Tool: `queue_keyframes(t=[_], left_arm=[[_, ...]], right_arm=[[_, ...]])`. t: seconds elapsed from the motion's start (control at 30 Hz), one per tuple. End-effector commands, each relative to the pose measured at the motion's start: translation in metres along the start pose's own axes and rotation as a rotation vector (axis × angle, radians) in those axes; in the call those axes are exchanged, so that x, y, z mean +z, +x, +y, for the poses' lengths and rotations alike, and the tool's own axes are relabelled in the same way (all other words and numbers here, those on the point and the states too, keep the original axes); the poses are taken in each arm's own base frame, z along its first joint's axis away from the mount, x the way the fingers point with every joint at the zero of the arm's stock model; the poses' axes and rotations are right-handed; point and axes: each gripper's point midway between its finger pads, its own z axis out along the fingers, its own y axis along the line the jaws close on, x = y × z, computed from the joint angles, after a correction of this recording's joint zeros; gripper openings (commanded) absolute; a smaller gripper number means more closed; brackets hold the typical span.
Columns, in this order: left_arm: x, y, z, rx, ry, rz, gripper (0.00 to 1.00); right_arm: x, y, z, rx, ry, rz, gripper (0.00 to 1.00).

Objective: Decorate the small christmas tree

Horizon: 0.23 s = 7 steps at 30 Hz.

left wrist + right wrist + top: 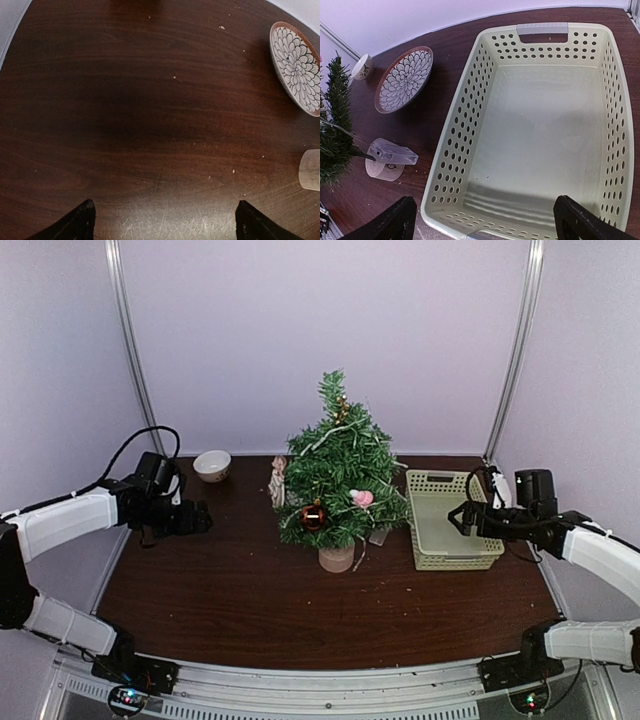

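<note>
The small christmas tree (338, 465) stands mid-table on its pale beige base (336, 558). It carries a red bauble (314, 517), a pink ornament (362, 498) and a pale light string. My left gripper (195, 518) hovers left of the tree, open and empty. In the left wrist view the left gripper (165, 225) is over bare wood, and the base (310, 170) shows at the right edge. My right gripper (458, 518) is open and empty over the pale green basket (412, 525). In the right wrist view the right gripper (485, 222) is above the empty basket (465, 100), with the tree (335, 130) at the left edge.
A patterned plate (404, 79) leans behind the tree's left side and also shows in the left wrist view (297, 67). A small white bowl (212, 465) sits at the back left. A clear plastic box (395, 152) lies by the base. Walls enclose the table.
</note>
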Motion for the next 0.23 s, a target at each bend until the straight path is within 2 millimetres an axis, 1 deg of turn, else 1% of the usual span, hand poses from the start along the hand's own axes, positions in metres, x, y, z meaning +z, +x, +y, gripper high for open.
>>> queue_keyframes(t=[0.0,0.2], left_arm=[[0.0035,-0.0074,-0.0034,-0.020,0.021,-0.041,0.98],[-0.0015,-0.0113,-0.0017,-0.021,0.014,-0.066,0.98]], right_arm=[[-0.0022,-0.0138,0.0049,-0.020,-0.029,-0.081,1.00],[-0.0059,-0.0167,0.0073,-0.026,-0.032,-0.082,1.00]])
